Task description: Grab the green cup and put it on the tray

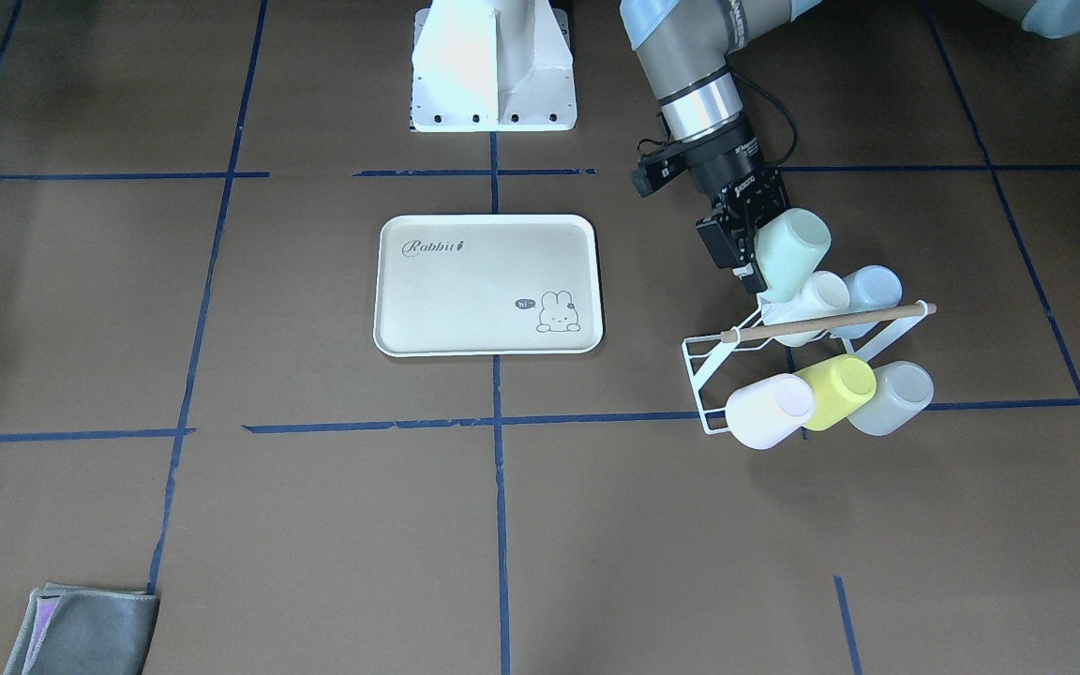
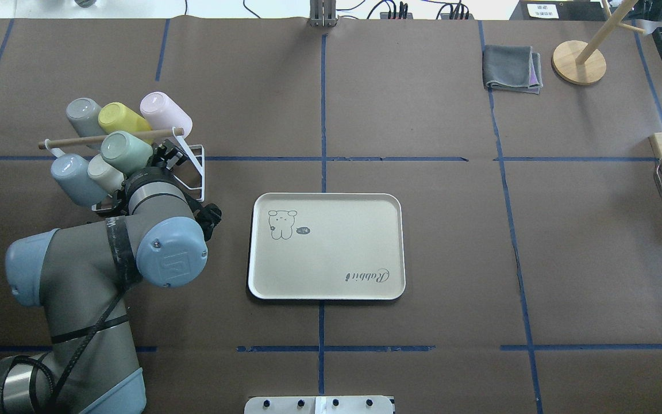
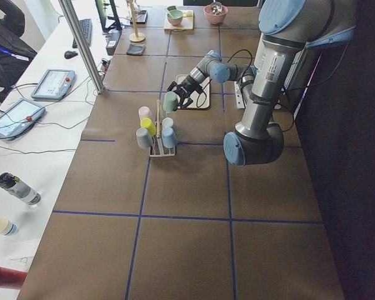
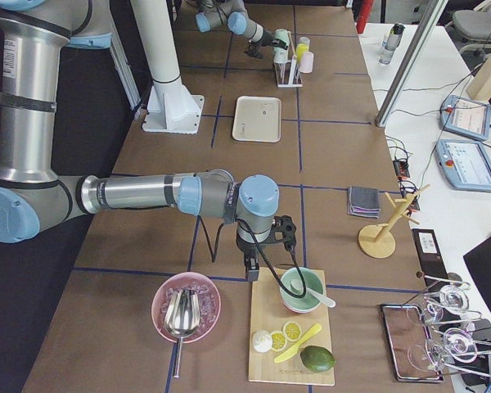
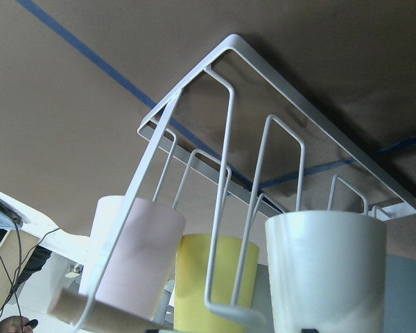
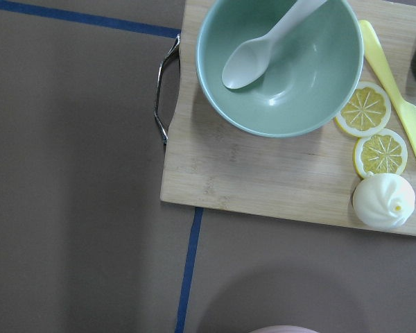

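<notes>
**Left arm at the cup rack.** The left gripper [image 1: 750,264] is closed on the green cup [image 1: 793,246]. It holds the cup tilted, base uppermost, over the white wire rack [image 1: 701,375], above the white cup [image 1: 823,294] and the wooden rod [image 1: 831,322]. The tray [image 1: 465,300] lies flat near the table's centre, well apart from the cup. The right gripper [image 4: 270,241] hangs over a cutting board [image 4: 270,327] beside a green bowl [image 4: 299,291]; its fingers are wide open.
</notes>
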You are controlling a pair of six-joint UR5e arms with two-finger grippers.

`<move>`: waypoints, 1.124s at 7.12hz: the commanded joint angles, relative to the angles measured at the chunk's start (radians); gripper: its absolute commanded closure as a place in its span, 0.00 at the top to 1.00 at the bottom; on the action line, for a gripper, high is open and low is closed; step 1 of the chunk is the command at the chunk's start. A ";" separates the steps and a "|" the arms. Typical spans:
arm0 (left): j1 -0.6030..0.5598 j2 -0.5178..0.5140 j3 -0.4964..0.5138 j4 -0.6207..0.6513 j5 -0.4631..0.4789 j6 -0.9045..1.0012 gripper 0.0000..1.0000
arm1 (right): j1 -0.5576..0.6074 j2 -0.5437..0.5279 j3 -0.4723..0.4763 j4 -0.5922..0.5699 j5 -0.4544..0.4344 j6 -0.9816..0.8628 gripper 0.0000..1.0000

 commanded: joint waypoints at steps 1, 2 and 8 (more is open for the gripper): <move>-0.003 0.001 -0.112 0.029 -0.034 -0.022 0.72 | -0.001 0.002 0.000 0.000 0.003 0.002 1.00; -0.006 0.000 -0.133 0.023 -0.057 -0.119 0.71 | -0.001 0.003 0.002 0.000 0.005 0.002 1.00; 0.010 -0.010 -0.107 -0.360 -0.195 -0.786 0.68 | -0.001 0.015 0.005 0.006 0.019 0.005 1.00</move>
